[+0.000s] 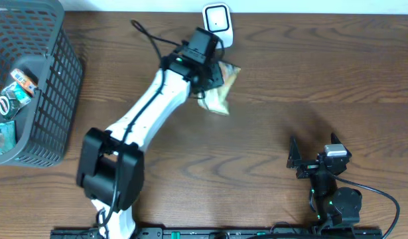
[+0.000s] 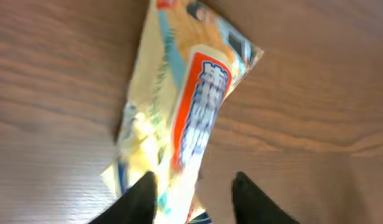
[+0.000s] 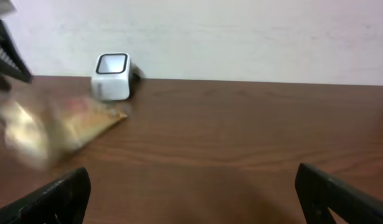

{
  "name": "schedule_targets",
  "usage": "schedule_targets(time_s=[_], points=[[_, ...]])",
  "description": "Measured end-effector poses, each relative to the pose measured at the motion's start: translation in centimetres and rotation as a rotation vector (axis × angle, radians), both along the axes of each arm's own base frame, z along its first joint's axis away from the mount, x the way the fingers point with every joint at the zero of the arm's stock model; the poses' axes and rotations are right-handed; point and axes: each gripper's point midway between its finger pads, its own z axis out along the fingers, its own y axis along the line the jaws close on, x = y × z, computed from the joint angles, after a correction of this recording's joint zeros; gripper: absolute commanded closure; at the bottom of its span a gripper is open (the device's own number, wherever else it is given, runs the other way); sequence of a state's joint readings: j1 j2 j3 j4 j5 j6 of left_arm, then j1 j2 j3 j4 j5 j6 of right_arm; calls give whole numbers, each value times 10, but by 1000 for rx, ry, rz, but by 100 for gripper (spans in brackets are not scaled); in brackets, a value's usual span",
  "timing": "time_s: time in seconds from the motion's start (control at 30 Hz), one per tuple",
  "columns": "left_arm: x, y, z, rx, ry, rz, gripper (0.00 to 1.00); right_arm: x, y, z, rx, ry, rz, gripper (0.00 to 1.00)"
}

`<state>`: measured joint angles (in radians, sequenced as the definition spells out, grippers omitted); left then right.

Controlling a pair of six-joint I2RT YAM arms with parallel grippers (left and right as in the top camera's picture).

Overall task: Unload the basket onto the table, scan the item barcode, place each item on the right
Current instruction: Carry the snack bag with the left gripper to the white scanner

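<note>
The item is a yellow snack packet [image 1: 221,91] with an orange and blue label [image 2: 200,112], on the table just in front of the white barcode scanner [image 1: 217,23]. My left gripper [image 1: 212,75] is over it. In the left wrist view its jaws [image 2: 194,196] stand apart: the left finger [image 2: 141,200] is against the packet's edge and the right finger [image 2: 253,200] is clear of it over bare wood. My right gripper [image 1: 314,147] is wide open near the front right, holding nothing. Its wrist view shows the scanner [image 3: 112,76] and the blurred packet [image 3: 60,130].
A dark grey mesh basket [image 1: 51,86] with several packaged items stands at the far left. A black cable loops from my left arm over the table to the left of the scanner. The wall rises right behind the scanner.
</note>
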<state>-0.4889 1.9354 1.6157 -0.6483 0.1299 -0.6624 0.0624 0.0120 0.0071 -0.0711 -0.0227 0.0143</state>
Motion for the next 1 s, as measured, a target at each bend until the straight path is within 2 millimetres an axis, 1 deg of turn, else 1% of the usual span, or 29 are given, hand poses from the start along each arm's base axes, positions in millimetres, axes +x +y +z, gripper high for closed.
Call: schedule_targets(time_s=[0.03, 0.17, 0.23, 0.27, 0.3, 0.33, 0.37, 0.4, 0.43, 0.5, 0.53, 0.6, 0.67, 0.77, 0.83, 0.87, 0.9, 0.97, 1.0], points=[[-3, -6, -5, 2, 11, -13, 55, 0, 0, 0, 0, 0, 0, 1], [-8, -16, -3, -6, 6, -37, 55, 0, 0, 0, 0, 0, 0, 1], [-4, -18, 3, -17, -20, -47, 64, 0, 0, 0, 0, 0, 0, 1], [1, -19, 10, -28, -53, -58, 73, 0, 0, 0, 0, 0, 0, 1], [5, -18, 18, -36, -85, -66, 80, 0, 0, 0, 0, 0, 0, 1], [9, -17, 29, -40, -124, -79, 85, 0, 0, 0, 0, 0, 0, 1], [13, -15, 38, -47, -153, -82, 89, 0, 0, 0, 0, 0, 0, 1], [18, -14, 53, -53, -209, -98, 92, 0, 0, 0, 0, 0, 0, 1], [21, -12, 65, -56, -247, -103, 92, 0, 0, 0, 0, 0, 0, 1], [23, -5, 79, -40, -292, -100, 92, 0, 0, 0, 0, 0, 0, 1], [22, -4, 79, -29, -293, -101, 93, 0, 0, 0, 0, 0, 0, 1], [20, -5, 67, 1, -268, -115, 92, 0, 0, 0, 0, 0, 0, 1], [20, -10, 47, 26, -234, -128, 93, 0, 0, 0, 0, 0, 0, 1], [18, -19, 1, 73, -153, -153, 92, 0, 0, 0, 0, 0, 0, 1], [15, -24, -34, 109, -91, -176, 92, 0, 0, 0, 0, 0, 0, 1], [13, -25, -47, 123, -69, -189, 92, 0, 0, 0, 0, 0, 0, 1], [8, -27, -72, 153, -23, -213, 93, 0, 0, 0, 0, 0, 0, 1], [1, -25, -93, 183, 22, -233, 93, 0, 0, 0, 0, 0, 0, 1], [0, -24, -98, 191, 34, -238, 92, 0, 0, 0, 0, 0, 0, 1]])
